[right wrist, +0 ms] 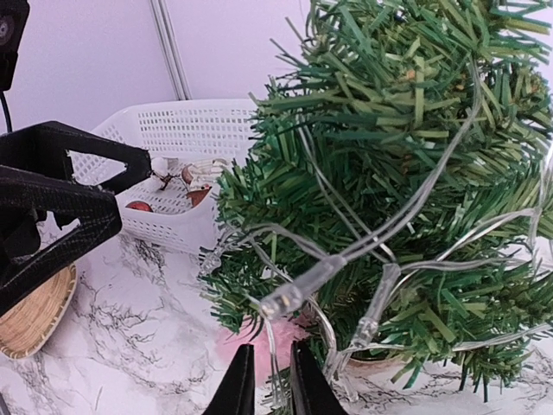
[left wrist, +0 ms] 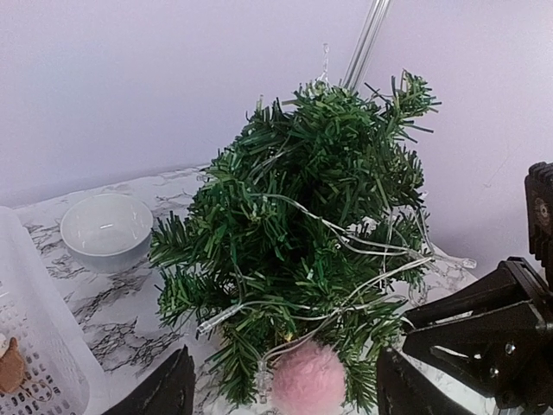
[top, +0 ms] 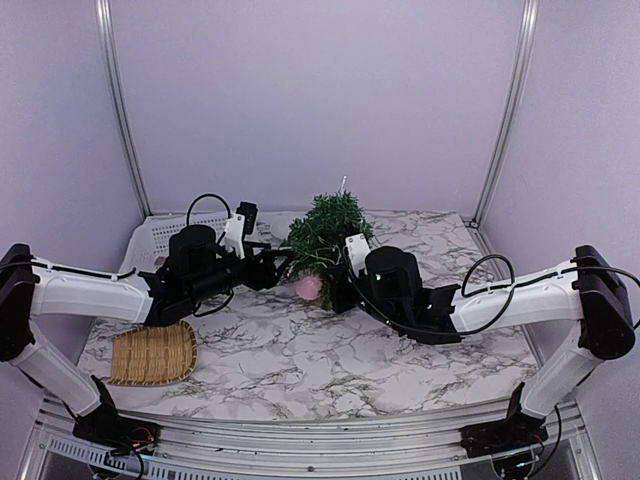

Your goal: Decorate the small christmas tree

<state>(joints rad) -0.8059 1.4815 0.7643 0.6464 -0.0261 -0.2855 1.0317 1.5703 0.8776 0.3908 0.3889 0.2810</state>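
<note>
The small christmas tree (top: 328, 232) stands mid-table, dark green, with a clear light string (right wrist: 311, 281) draped over its branches. Its tan pot (right wrist: 380, 361) barely shows. A fluffy pink ball (top: 308, 287) hangs low at the tree's front; it also shows in the left wrist view (left wrist: 308, 380). My left gripper (top: 280, 262) is open, its jaws spread either side of the pink ball (left wrist: 285, 396) without touching it. My right gripper (right wrist: 270, 380) is closed to a narrow gap on a strand of the light string, just in front of the pink ball (right wrist: 251, 341).
A white perforated basket (top: 165, 235) with ornaments stands at the back left. A flat wicker tray (top: 152, 354) lies at the front left. A small white bowl (left wrist: 105, 229) sits behind the tree. The two grippers are close together at the tree's base.
</note>
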